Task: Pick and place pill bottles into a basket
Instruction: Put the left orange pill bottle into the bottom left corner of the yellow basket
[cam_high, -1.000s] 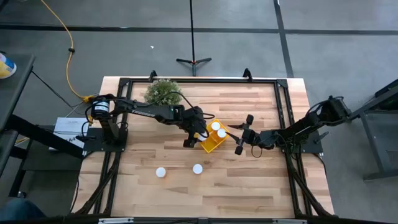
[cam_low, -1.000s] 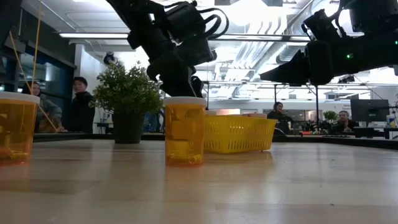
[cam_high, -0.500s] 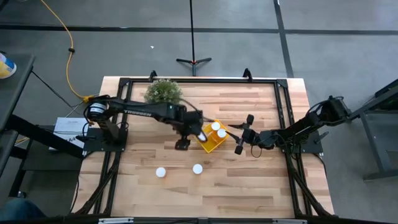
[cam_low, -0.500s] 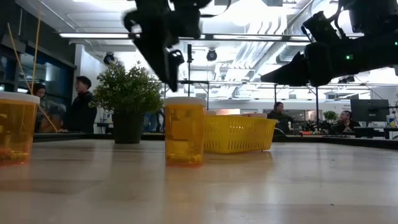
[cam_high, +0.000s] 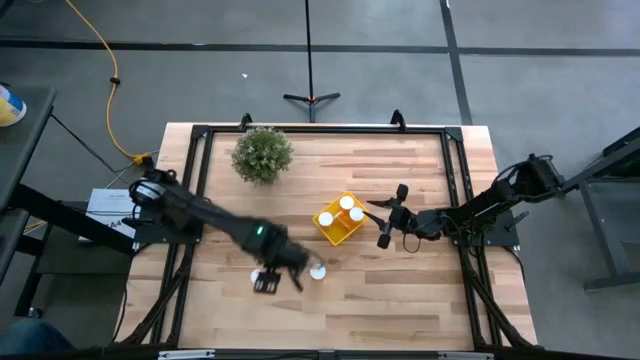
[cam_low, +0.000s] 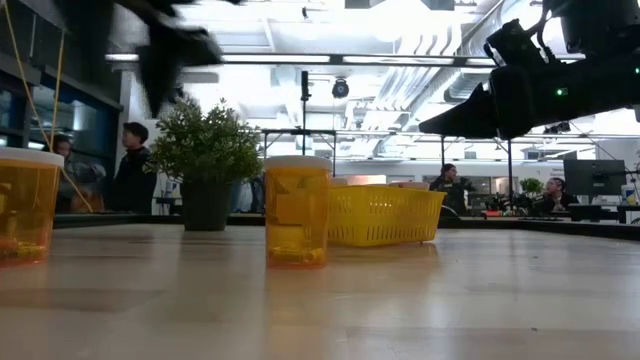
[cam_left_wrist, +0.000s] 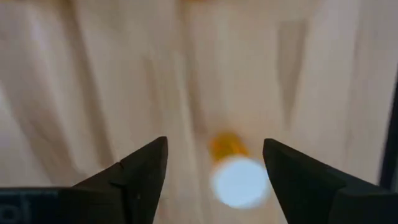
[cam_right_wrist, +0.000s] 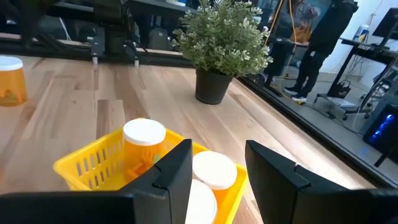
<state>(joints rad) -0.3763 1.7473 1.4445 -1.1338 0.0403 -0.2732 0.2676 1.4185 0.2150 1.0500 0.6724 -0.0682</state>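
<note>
1. Left tool hangs over the near part of the wooden surface, above one pill bottle. Its fingers are spread apart with nothing between them; a white cap shows below the gap in the left wrist view.
2. Second loose bottle stands just beside it, toward the right.
3. Yellow basket sits mid-surface, holding three white-capped bottles.
4. Right tool hovers just beside the basket's right side, fingers partly apart, gripping nothing.
5. Potted plant stands at the far left of the surface, well apart from the basket.
6. Low view: people stand in the room beyond.
</note>
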